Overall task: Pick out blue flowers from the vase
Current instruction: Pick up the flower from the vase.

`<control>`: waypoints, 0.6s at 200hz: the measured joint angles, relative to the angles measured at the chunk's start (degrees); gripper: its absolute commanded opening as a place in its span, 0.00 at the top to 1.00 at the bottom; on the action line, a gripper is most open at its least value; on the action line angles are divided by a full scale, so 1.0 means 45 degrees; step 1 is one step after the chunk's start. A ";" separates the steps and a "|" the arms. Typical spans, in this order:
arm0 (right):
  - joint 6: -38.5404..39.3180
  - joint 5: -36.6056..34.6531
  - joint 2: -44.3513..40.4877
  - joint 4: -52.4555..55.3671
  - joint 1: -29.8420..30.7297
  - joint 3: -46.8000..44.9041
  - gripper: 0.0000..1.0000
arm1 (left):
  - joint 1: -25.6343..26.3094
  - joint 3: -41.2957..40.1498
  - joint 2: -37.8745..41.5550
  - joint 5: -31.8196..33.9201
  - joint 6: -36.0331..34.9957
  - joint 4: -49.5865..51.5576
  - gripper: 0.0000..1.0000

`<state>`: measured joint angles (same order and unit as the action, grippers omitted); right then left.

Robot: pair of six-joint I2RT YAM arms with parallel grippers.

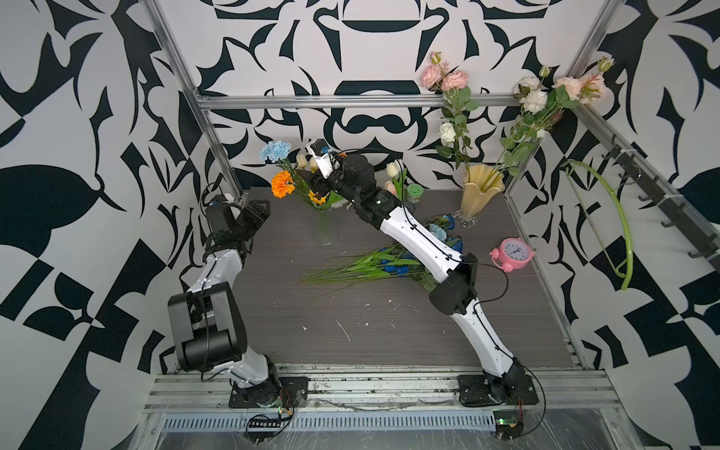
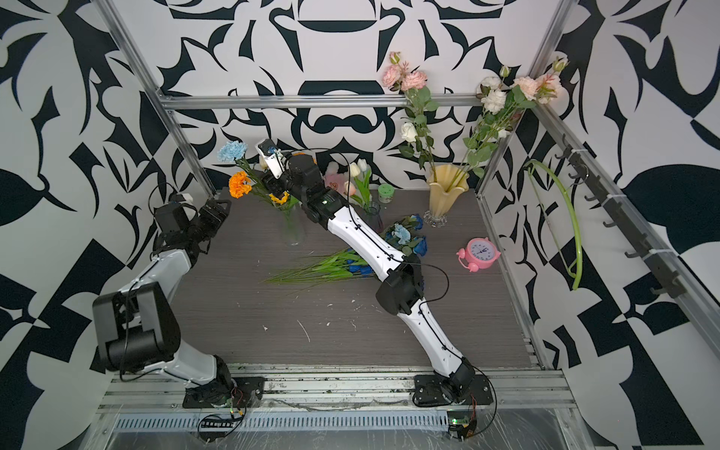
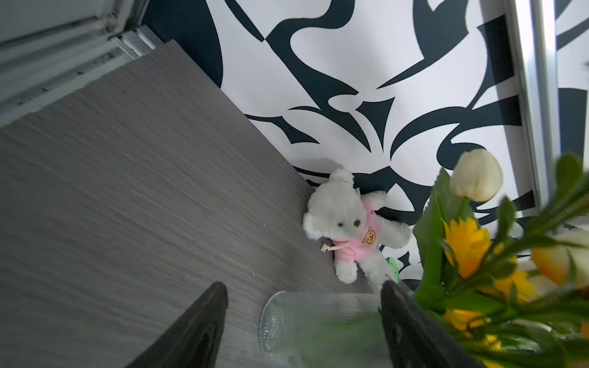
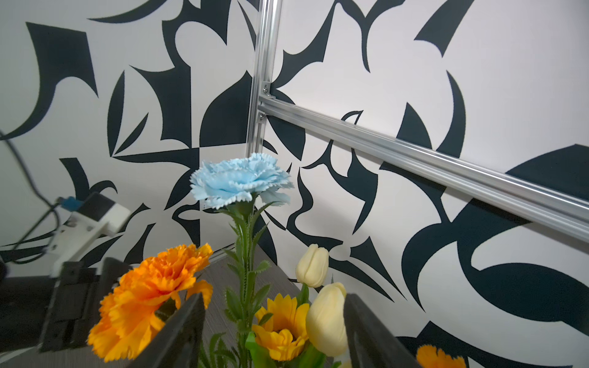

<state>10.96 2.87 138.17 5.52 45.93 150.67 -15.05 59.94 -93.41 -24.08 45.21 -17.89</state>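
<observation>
Pale-blue carnation [image 4: 240, 180], right arm [image 1: 413, 233] outstretched, end effector [image 4: 274, 306] (spread) flanking stem [image 4: 243, 255]

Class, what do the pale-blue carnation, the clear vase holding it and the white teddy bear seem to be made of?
Pale-blue carnation: probably fabric, matte petals with frayed zigzag edges.
Clear vase: glass or clear plastic, see-through and glossy; which one is open.
Teddy bear: plush, fuzzy nubbly pile, pink cloth top.

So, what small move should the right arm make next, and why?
Probably close the right gripper on the stem of the pale-blue carnation: its fingers stand open with that stem between them. The sunflower and a cream tulip also sit close there, so close slowly.
</observation>
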 measured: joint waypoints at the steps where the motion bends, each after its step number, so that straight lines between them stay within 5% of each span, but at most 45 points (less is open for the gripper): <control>1: 0.0005 0.0000 0.0000 -0.0010 0.0000 0.0000 0.33 | 0.0000 0.0034 -0.0068 -0.0024 0.0029 -0.0024 0.22; 49: 0.0374 0.0029 0.0000 -0.0345 0.0019 -0.0015 0.33 | 0.0155 0.2463 -0.3303 -0.1020 0.1370 -0.1545 0.24; 120: 0.0748 0.0015 0.0068 -0.1316 0.0214 -0.0675 0.33 | 0.1316 0.5600 -0.4993 -0.1535 0.1627 -0.1967 0.24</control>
<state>14.33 2.94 138.47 -0.40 46.89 147.63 -9.13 85.14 -115.87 -30.98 52.53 -26.74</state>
